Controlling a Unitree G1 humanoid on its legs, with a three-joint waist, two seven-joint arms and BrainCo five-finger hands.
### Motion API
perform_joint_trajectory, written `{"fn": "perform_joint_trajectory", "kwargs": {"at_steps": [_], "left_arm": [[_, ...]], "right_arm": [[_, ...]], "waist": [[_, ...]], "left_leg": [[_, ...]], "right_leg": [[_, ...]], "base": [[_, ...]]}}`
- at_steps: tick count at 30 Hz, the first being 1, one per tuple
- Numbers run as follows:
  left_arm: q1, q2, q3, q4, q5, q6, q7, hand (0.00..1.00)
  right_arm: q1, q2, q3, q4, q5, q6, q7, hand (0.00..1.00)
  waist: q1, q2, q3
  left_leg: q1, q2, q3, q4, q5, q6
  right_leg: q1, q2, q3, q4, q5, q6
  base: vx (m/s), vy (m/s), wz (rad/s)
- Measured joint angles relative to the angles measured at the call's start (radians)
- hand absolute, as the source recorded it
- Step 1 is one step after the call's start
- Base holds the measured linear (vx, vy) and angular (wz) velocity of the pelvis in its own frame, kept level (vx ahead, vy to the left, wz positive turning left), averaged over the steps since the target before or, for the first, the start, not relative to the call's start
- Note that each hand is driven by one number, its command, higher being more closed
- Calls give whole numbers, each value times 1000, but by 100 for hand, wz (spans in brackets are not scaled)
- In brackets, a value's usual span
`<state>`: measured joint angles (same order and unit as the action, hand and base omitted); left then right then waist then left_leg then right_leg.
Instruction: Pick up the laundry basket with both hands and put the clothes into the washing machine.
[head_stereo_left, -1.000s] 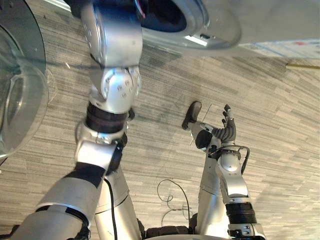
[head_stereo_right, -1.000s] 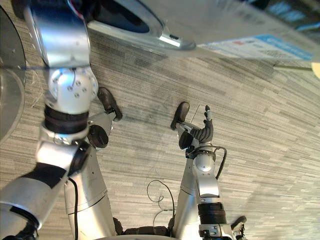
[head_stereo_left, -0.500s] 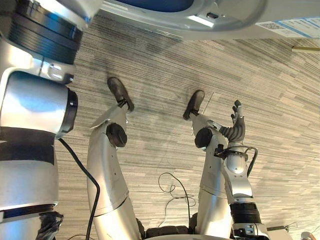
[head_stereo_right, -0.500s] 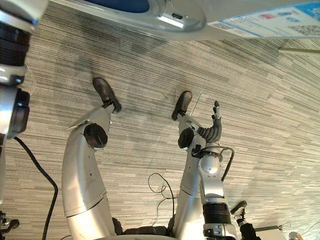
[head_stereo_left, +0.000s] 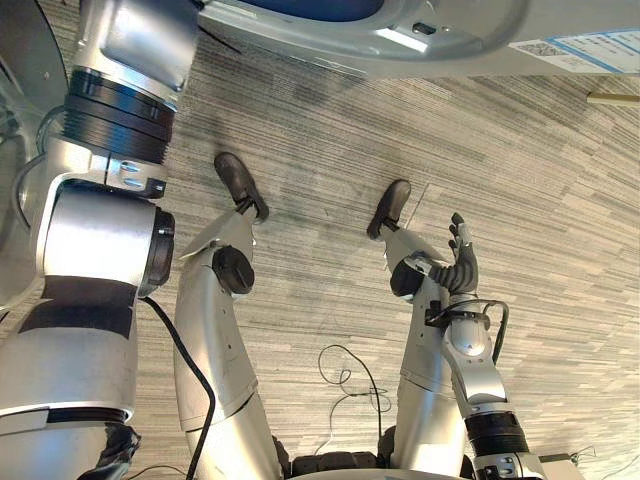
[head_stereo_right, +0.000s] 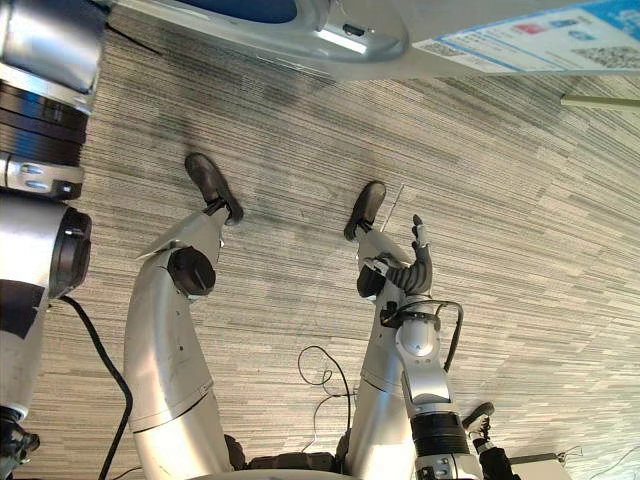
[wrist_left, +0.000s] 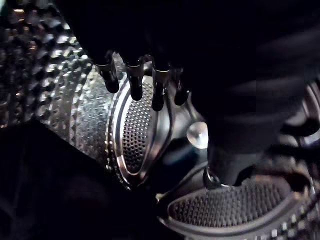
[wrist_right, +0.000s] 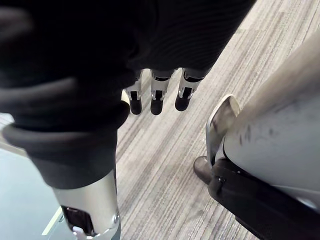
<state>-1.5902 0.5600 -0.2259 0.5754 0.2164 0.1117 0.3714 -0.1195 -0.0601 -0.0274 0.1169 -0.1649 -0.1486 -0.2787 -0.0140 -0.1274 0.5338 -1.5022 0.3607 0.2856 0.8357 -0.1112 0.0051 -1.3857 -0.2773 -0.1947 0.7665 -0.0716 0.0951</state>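
The washing machine (head_stereo_left: 440, 25) fills the top edge, its round opening (head_stereo_left: 320, 8) showing blue inside. My left arm (head_stereo_left: 110, 200) rises along the left side and goes into that opening. In the left wrist view my left hand (wrist_left: 135, 85) is inside the perforated steel drum (wrist_left: 135, 135) with fingers straight and nothing between them. A dark shape (wrist_left: 50, 195) lies low in the drum; I cannot tell whether it is cloth. My right hand (head_stereo_left: 460, 262) hangs low on the right, open and empty, its fingers (wrist_right: 156, 97) straight above the carpet.
The machine's glass door (head_stereo_left: 15, 150) stands open at the far left edge. A printed label (head_stereo_left: 580, 48) sits on the machine's front at the top right. Grey striped carpet (head_stereo_left: 560, 200) covers the floor in front of the machine.
The camera has shifted, so more floor shows. My left arm has moved to the far left of the view, still reaching into the machine. The right hand hangs about where it was.
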Motion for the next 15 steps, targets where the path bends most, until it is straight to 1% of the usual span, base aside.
{"fn": "perform_joint_trajectory", "kwargs": {"at_steps": [1, 2, 3, 4, 5, 6, 8, 9, 10, 11, 12, 14, 15], "left_arm": [[0, -3, 21, 2, -33, -1, 2, 0], [0, -6, 54, 4, -100, -3, 3, 0], [0, -6, 70, 7, -140, -7, 3, 0], [2, -5, 112, 13, -212, -13, 3, 0], [4, -4, 129, 13, -246, -19, 4, 0], [19, 0, 175, 12, -325, -45, 9, 0], [52, 4, 217, -3, -384, -64, 17, 0], [91, 6, 247, -41, -416, -79, 27, 0], [154, 10, 275, -114, -453, -90, 34, 0], [211, 18, 281, -184, -472, -106, 44, 0], [311, 26, 287, -293, -483, -137, 52, 0], [384, 25, 284, -362, -478, -150, 52, 0], [468, 19, 285, -434, -434, -155, 85, 0]], "right_arm": [[0, -3, 3, 1, 2, 1, 0, 0], [0, -8, 7, 8, 7, 2, 1, 0], [-1, -8, 7, 11, 7, 3, 2, 0], [-1, -9, 7, 16, 7, 4, 2, 0], [-1, -10, 7, 17, 8, 5, 3, 0], [-1, -12, 7, 19, 9, 6, 10, 0], [-1, -15, 7, 21, 9, 6, 20, 0], [-1, -15, 8, 23, 9, 6, 21, 0], [-1, -15, 8, 24, 8, 6, 20, 0], [-1, -15, 7, 25, 8, 6, 20, 0], [1, -17, 7, 25, 7, 6, 19, 0], [2, -19, 7, 25, 7, 6, 19, 0], [3, -22, 7, 24, 6, 5, 17, 0]], "waist": [[0, 0, 0], [1, 0, 0], [1, 0, 0], [2, 0, 0], [3, 0, 0], [4, 0, 0], [5, 0, 0], [5, 1, 0], [5, 1, 0], [6, 1, 0], [13, 1, 0], [16, 2, -1], [20, 2, 0]], "left_leg": [[0, 0, 0, -1, 0, -1], [2, 0, 0, -4, 2, -2], [3, 0, 1, -6, 3, -3], [8, -1, 4, -16, 12, 0], [9, -1, 5, -18, 14, -2], [12, 0, 5, -21, 15, -4], [16, 0, 5, -24, 17, -7], [18, 0, 5, -25, 17, -7], [20, 0, 5, -27, 18, -9], [21, 0, 5, -27, 19, -10], [22, 0, 5, -30, 20, -11], [24, -1, 5, -32, 20, -11], [28, -1, 5, -34, 20, -11]], "right_leg": [[0, 0, 0, 0, 0, 0], [1, 0, -2, 0, 0, 0], [2, 0, -2, 0, 0, 0], [3, -1, -3, -1, 1, -1], [4, -1, -4, 0, 1, -1], [5, -2, -6, 1, 1, -2], [7, -2, -6, 2, 1, -2], [8, -2, -6, 2, 1, -2], [10, -2, -8, 3, 1, -2], [11, -3, -9, 4, 1, -2], [11, -3, -9, 5, 1, -3], [11, -3, -9, 6, 0, -4], [10, -4, -9, 9, -2, -7]], "base": [[-70, 5, 2], [-56, 3, 3], [-84, 2, 6], [-69, -1, 6], [-96, -4, 7], [-68, -4, 4], [-69, -3, 1], [-69, 0, 1], [-67, 3, 2], [-80, 4, 3], [-66, 4, 2], [-60, 1, 1], [-66, -1, 2]]}}
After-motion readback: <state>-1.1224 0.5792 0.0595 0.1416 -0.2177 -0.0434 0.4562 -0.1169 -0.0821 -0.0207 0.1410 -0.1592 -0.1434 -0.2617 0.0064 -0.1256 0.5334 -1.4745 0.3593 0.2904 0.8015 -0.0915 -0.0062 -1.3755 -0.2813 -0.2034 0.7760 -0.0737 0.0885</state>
